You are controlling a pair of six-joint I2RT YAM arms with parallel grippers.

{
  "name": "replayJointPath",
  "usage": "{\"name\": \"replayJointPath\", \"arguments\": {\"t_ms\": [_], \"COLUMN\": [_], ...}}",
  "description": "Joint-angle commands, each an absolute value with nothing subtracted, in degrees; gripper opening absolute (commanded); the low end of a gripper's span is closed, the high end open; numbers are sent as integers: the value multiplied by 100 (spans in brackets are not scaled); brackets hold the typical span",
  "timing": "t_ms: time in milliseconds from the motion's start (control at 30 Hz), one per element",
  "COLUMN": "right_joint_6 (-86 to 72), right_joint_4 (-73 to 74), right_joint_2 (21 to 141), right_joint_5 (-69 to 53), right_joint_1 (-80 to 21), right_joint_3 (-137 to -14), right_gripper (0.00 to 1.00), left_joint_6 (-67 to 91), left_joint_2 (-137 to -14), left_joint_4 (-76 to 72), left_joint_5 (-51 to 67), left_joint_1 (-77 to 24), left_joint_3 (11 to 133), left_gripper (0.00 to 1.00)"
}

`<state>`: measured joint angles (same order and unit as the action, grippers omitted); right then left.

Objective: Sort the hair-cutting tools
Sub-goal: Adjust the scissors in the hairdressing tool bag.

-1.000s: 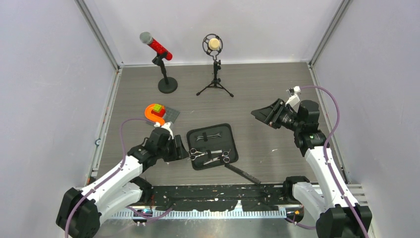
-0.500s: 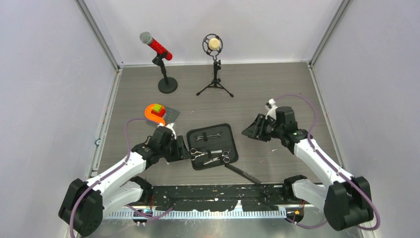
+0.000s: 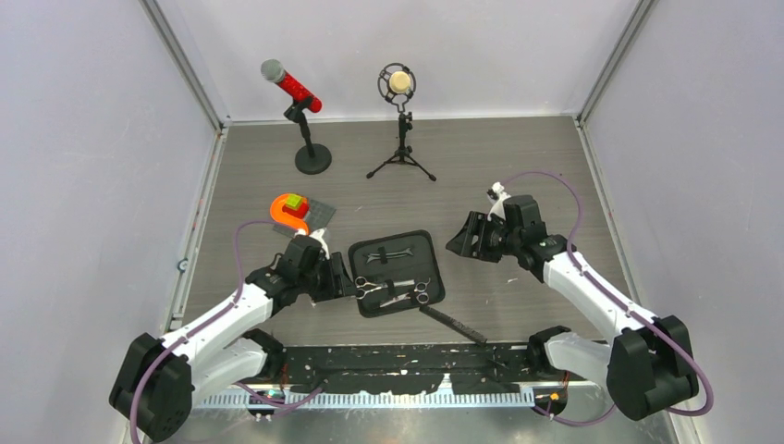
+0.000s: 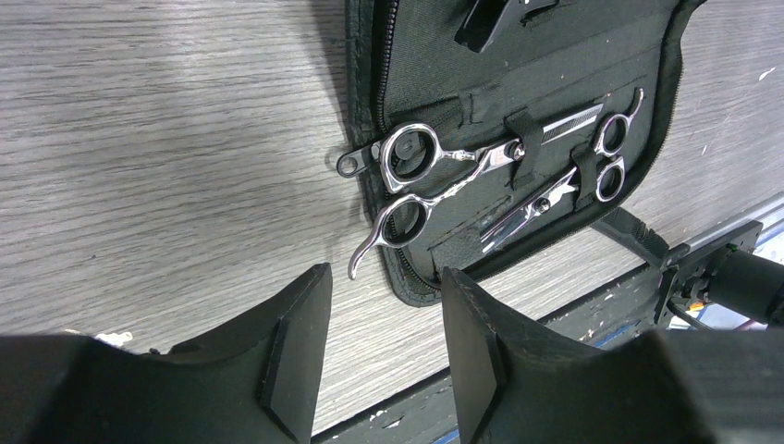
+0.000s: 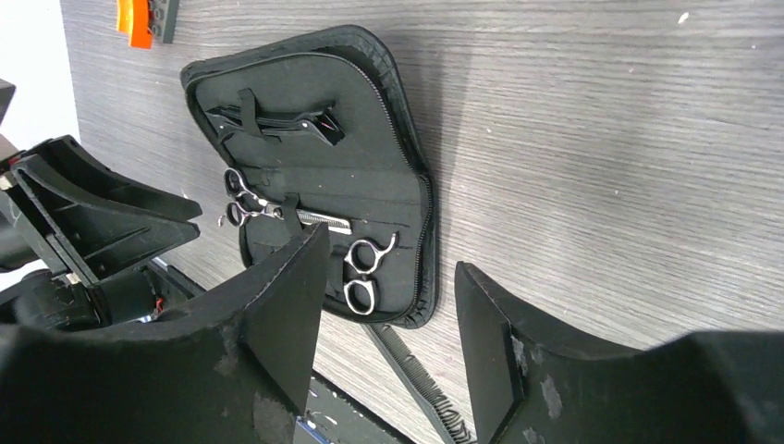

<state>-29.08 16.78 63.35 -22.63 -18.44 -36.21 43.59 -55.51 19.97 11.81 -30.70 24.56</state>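
Observation:
The black zip case (image 3: 411, 248) lies open mid-table. Strapped inside it are two silver scissors, one pair (image 3: 369, 287) (image 4: 410, 185) with its rings at the case's left edge, the other pair (image 3: 422, 292) (image 5: 363, 274) to the right. Black hair clips (image 3: 388, 254) (image 5: 277, 125) sit in the upper half. A black comb (image 3: 455, 324) (image 5: 418, 376) lies on the table, one end under the case's near corner. My left gripper (image 3: 344, 284) (image 4: 384, 351) stands open just left of the left scissors' rings, nothing between its fingers. My right gripper (image 3: 459, 242) (image 5: 388, 305) hovers open to the right of the case.
A red microphone (image 3: 294, 88) on a round base and a cream microphone (image 3: 399, 83) on a tripod stand at the back. An orange piece with a green block (image 3: 292, 209) sits on a grey plate left of the case. A black strip (image 3: 407, 365) borders the near edge.
My right arm has swung down and left toward the case, and its jaws have widened. The left gripper has edged slightly closer to the scissors' rings.

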Motion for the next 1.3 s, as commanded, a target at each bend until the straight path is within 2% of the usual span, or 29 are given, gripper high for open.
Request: {"name": "replayJointPath", "arguments": {"t_ms": [0, 133, 167, 233, 633, 933, 1267], "right_joint_6": [-2931, -2902, -2910, -2948, -2973, -3032, -3111], "right_joint_4": [1508, 1506, 1474, 1360, 792, 556, 289], "right_joint_2": [6073, 6150, 6200, 6276, 7027, 7399, 7958], "right_joint_5": [-2214, -2267, -2267, -2257, -2118, -2085, -2011], "right_joint_1": [-1881, -1893, -1919, -1958, -2242, -2356, -2658], "right_joint_3": [-3880, -3892, -3827, -3701, -3328, -3301, -3332], "right_gripper": [61, 43, 34, 31, 35, 44, 40], "left_joint_6": [4451, 4456, 4468, 4490, 4518, 4501, 4509], "left_joint_2": [-5416, -5462, -5469, -5504, -5732, -5801, -5936], "left_joint_4": [1856, 1846, 1834, 1796, 1710, 1653, 1575], "left_joint_5": [1268, 1291, 1304, 1324, 1440, 1533, 1641], "left_joint_1": [-3050, -3050, -3050, -3045, -3050, -3050, -3050], "left_joint_3": [2449, 2476, 2472, 2449, 2477, 2504, 2522], "left_gripper": [49, 47, 46, 46, 42, 39, 34]}}
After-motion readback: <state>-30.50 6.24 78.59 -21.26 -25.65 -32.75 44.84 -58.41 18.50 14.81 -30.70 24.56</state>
